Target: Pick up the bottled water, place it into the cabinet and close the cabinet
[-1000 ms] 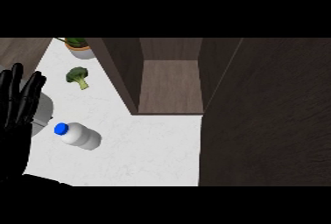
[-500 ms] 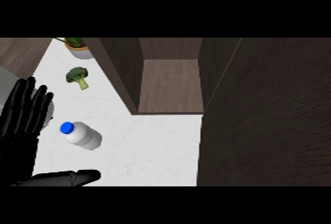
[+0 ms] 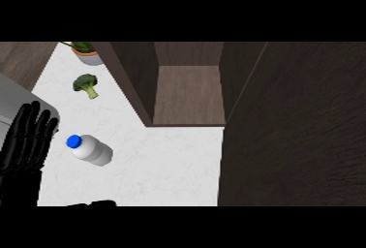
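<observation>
The bottle [image 3: 91,151] is on the white counter [image 3: 164,167], in the left part of my view, and its blue cap [image 3: 73,141] points to the upper left. From this steep angle I cannot tell if it stands upright or lies on its side. Nothing is touching it.

Just beside it, on its left, is my left hand [image 3: 22,155]. The fingers are straight and point up, so the hand is open and holds nothing. A narrow strip of counter shows between the fingers and the bottle. The lower part of the hand and the forearm are cut off by the edge of the view.

At the bottom edge, below the bottle, a small dark shape [image 3: 91,203] comes into view. Only its top shows, and I cannot tell which hand it belongs to.

The cabinet [image 3: 190,92] is to the upper right of the bottle, well apart from it, and I can see into its brown inside. A wide dark panel [image 3: 293,126] fills the right side. I cannot tell if it is a door or a wall.

Further up the counter lies a broccoli [image 3: 86,85]. Above it is a plant [image 3: 85,50], cut off at the top. A grey surface [image 3: 13,99] at the left edge is partly hidden behind my fingers, and I cannot make out what it is.
</observation>
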You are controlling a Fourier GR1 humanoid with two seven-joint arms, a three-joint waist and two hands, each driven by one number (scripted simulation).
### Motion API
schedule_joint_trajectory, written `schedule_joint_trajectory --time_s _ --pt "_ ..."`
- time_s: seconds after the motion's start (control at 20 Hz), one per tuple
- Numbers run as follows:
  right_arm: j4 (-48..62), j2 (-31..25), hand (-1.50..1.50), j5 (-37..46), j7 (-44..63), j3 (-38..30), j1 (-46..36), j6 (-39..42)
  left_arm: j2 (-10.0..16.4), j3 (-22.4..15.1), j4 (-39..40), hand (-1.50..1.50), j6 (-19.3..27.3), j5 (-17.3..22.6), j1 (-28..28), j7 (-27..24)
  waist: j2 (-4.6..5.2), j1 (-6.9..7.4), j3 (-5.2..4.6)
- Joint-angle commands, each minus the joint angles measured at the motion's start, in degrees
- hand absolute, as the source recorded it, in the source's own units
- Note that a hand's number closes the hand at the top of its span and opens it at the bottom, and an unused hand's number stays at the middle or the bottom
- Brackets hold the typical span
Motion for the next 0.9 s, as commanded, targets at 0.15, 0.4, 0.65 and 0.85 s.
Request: schedule_joint_trajectory --time_s 0.15,0.4,0.65,0.85 --pt "-10.29 -1.18 -1.50 -3.03 -0.55 -0.60 10.64 2.41 -1.81 -0.55 3.58 -1.50 0.97 -2.24 7.00 -8.25 -0.07 -0.20 -0.03" --pt "-9.96 -1.54 -1.50 -1.40 -5.46 0.99 15.83 5.06 -0.33 7.67 11.19 -1.50 1.21 1.57 1.81 -10.77 -0.01 -0.68 -0.02" --pt "-11.34 0.08 -1.50 2.56 -5.51 4.56 16.02 3.57 -0.37 8.73 18.63 -1.50 1.48 0.57 1.16 -14.84 0.07 -0.49 -0.05" --pt "-7.60 -0.80 -1.50 0.62 -10.90 1.59 18.69 6.56 -1.12 11.09 27.86 -1.50 -0.15 4.43 0.96 -22.96 0.08 -0.46 -0.05"
